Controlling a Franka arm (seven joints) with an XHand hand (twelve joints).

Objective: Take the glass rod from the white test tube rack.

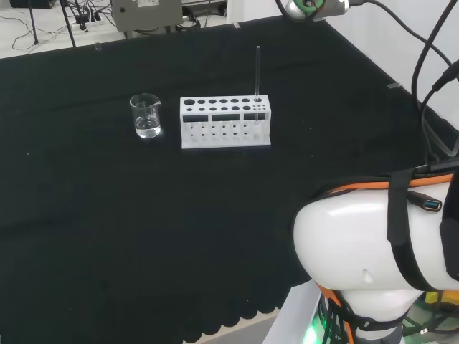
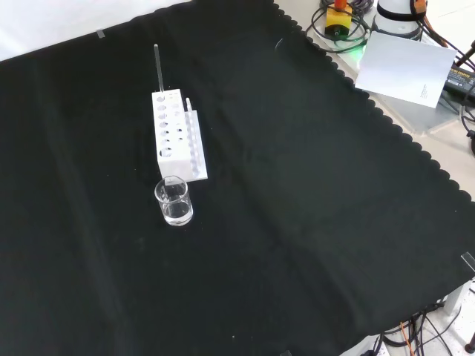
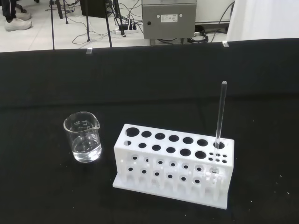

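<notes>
Glass rod upright in end hole of white test tube rack, on black cloth.

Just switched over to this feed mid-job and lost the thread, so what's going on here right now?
Nothing is being handled yet. The thin clear glass rod stands upright in an end hole of the white plastic test tube rack on the black cloth. A small clear glass beaker with a little clear liquid stands apart from the rack's other end. The rod is untouched, so the pickup has not begun.
</notes>
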